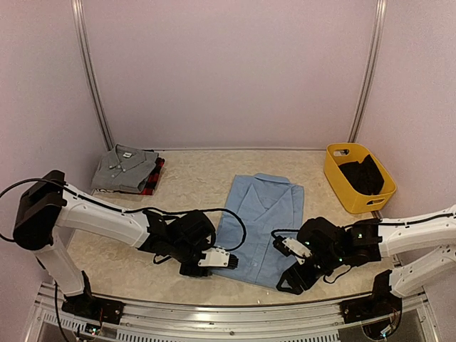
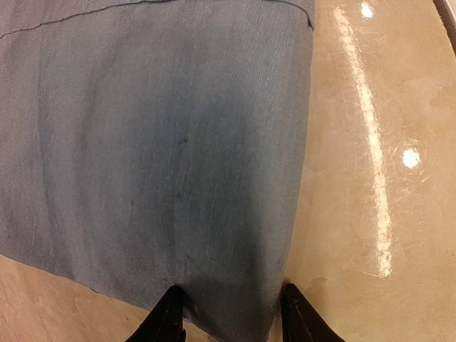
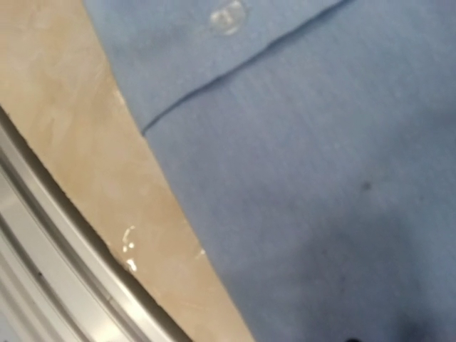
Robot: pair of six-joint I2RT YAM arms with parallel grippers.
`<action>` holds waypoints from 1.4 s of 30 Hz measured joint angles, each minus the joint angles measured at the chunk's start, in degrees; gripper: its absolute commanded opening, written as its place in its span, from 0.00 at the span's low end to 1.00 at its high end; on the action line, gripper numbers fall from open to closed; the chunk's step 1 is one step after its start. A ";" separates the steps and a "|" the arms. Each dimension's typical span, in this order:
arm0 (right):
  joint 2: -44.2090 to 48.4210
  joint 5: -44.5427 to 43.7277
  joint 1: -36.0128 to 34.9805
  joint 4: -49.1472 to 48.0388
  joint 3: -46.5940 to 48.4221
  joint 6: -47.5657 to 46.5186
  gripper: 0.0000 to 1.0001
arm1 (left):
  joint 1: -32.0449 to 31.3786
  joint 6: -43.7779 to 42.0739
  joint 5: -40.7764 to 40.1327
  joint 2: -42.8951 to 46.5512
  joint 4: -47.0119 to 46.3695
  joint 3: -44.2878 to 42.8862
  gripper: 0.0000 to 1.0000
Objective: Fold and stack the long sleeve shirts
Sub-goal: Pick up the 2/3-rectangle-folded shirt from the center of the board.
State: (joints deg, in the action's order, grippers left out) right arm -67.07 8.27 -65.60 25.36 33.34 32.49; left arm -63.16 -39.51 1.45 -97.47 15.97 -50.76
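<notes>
A light blue long sleeve shirt (image 1: 260,222) lies flat, collar away from me, in the middle of the table. At the back left, a folded grey shirt (image 1: 125,167) rests on a red-and-black plaid one (image 1: 154,178). My left gripper (image 1: 222,261) is low at the blue shirt's near left corner. In the left wrist view its dark fingertips (image 2: 168,319) stand apart, with the shirt's corner (image 2: 228,299) between them. My right gripper (image 1: 292,279) is at the shirt's near right corner and looks open. The right wrist view shows blue cloth (image 3: 320,178), table top and the metal rail, not its fingers.
A yellow plastic basket (image 1: 340,179) stands at the back right with dark cloth inside. The metal rail (image 1: 214,313) runs along the table's near edge, close behind both grippers. Pale walls close in the back and sides.
</notes>
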 measured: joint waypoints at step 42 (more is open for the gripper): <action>-13.49 -22.16 -20.81 -1.38 2.12 5.29 0.61 | 0.24 -0.68 14.86 3.45 13.33 -0.02 0.00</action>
State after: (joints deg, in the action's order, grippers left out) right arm -80.55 -13.89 -86.41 23.99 35.46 37.78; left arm -62.92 -40.18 16.32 -94.02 29.30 -50.78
